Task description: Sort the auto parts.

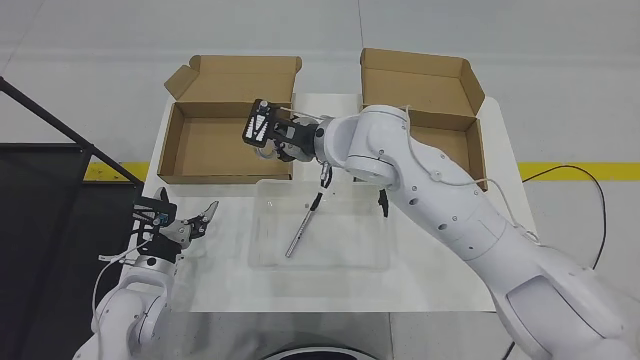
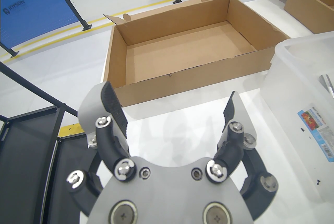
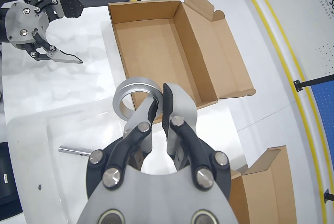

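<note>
Metal ring (image 3: 135, 84) pinched at rim by right gripper (image 3: 159, 102): one finger inside hole, one outside. Ring juts beyond fingertips, over near wall of empty left cardboard box (image 3: 154, 52); box floor lies ahead, lower. Steel rod (image 1: 303, 225) in clear bin (image 1: 370, 250) behind fingers. Left gripper (image 2: 171, 95) fingers spread, holding nothing, well apart from ring.

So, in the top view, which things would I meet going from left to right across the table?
left gripper → left cardboard box → metal rod in the clear tray → right cardboard box
</note>
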